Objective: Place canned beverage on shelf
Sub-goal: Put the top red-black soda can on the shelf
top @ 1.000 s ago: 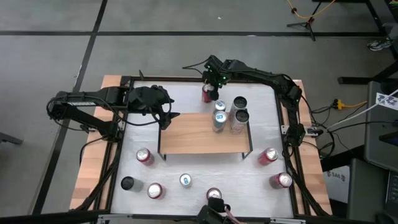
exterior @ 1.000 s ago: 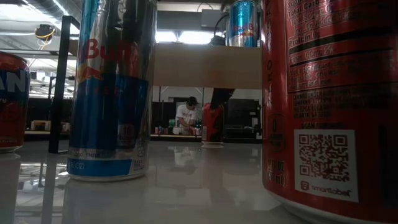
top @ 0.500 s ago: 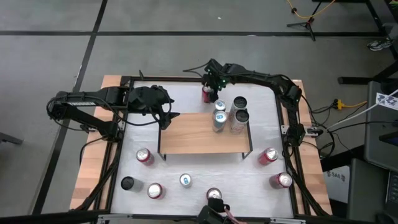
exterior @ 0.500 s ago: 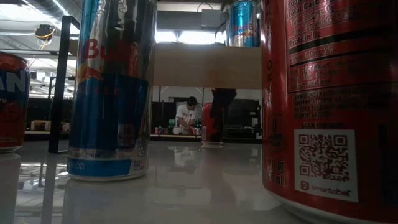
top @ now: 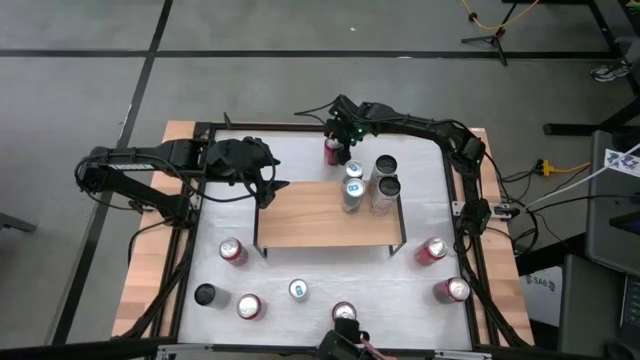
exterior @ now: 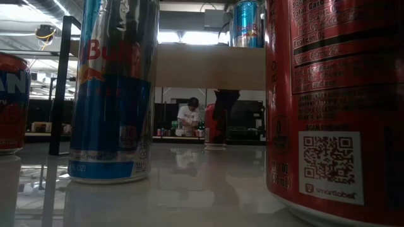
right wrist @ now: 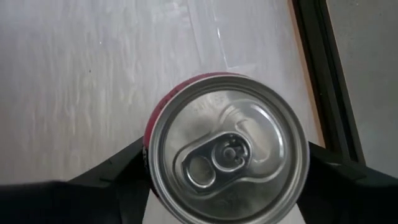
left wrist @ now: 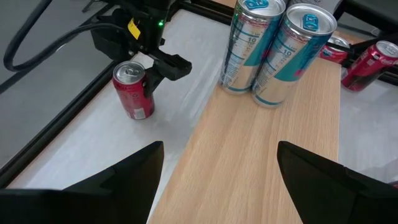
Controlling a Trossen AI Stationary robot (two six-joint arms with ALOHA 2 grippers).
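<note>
Shelf [left wrist: 261, 155]: light wood top, matt, fine grain; black metal legs.
Red can [right wrist: 227, 149]: shiny metal lid w/ pull tab, glossy body.
Tall cans [left wrist: 273, 53]: glossy printed metal.
Table [top: 300, 265]: white, smooth, semi-gloss.

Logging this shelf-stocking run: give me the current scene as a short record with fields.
target can: red can upright on the white tabletop, behind the shelf
right gripper: down at the red can, a finger on either side; not lifted
left gripper: open, empty, over the shelf's left end
on shelf: four tall cans, upright, at its far right part
off shelf: seven more cans stand in front of and right of the shelf
</note>
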